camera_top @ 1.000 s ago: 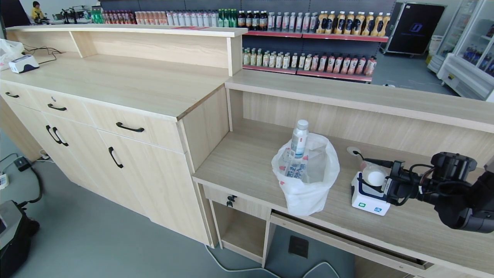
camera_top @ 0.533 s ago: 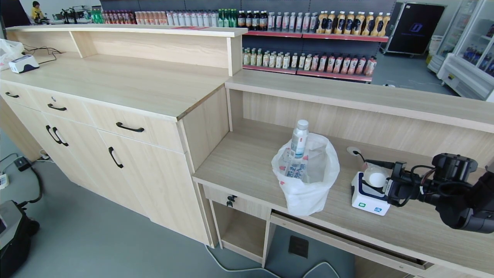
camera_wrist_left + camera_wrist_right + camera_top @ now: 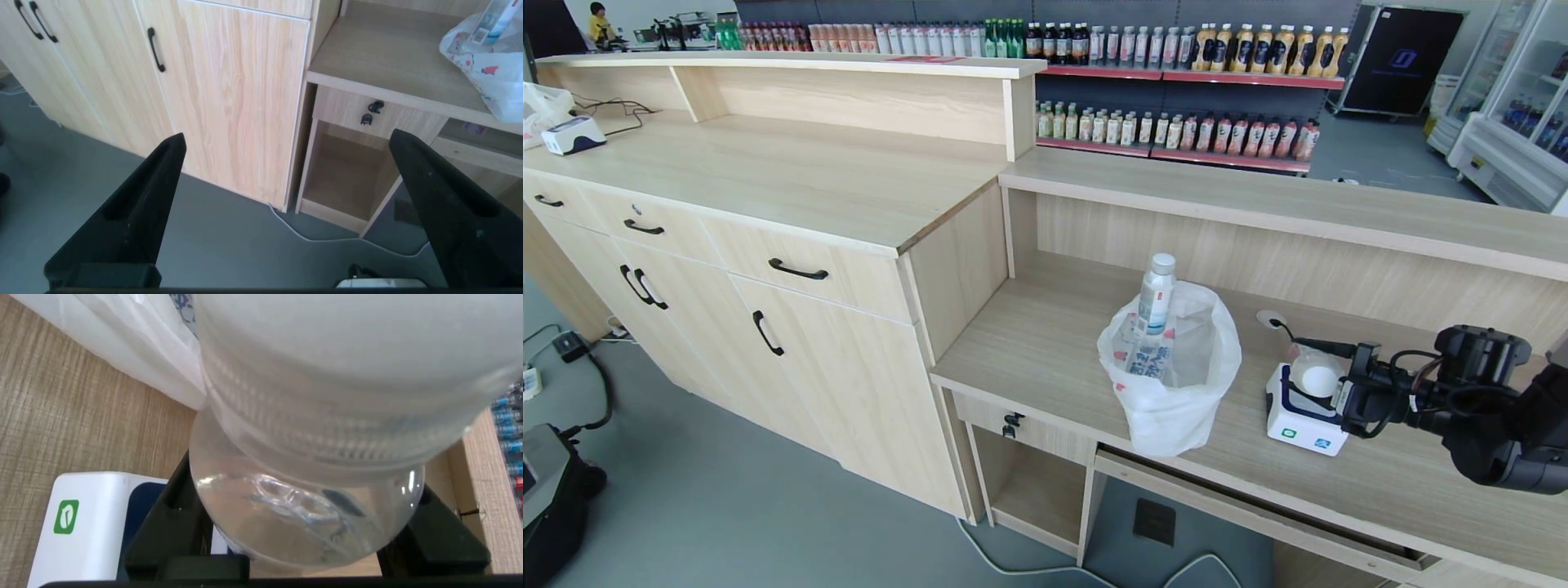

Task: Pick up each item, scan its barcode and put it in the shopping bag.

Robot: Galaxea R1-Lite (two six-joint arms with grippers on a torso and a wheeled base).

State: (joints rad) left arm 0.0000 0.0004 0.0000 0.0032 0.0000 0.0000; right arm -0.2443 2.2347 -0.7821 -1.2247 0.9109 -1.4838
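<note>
A white shopping bag (image 3: 1168, 384) stands on the low counter with a clear bottle (image 3: 1156, 294) upright inside it. To its right lies a white and blue barcode scanner (image 3: 1298, 416). My right gripper (image 3: 1331, 382) is shut on a second clear bottle (image 3: 1315, 377), held on its side just above the scanner, white cap toward my head camera. In the right wrist view this bottle (image 3: 327, 441) sits between the dark fingers (image 3: 163, 531), with the scanner (image 3: 82, 531) and the bag (image 3: 139, 335) beyond. My left gripper (image 3: 286, 220) hangs open and empty low over the floor, facing the cabinets.
The low counter (image 3: 1045, 343) has a raised back wall and a taller cabinet block (image 3: 833, 269) at its left. A cable runs from the scanner to a grommet (image 3: 1270, 318). Shelves of drinks (image 3: 1176, 122) stand behind. A drawer lock (image 3: 372, 114) shows under the counter edge.
The right gripper with its bottle has drifted very slightly to the right over the scanner. Nothing else has moved.
</note>
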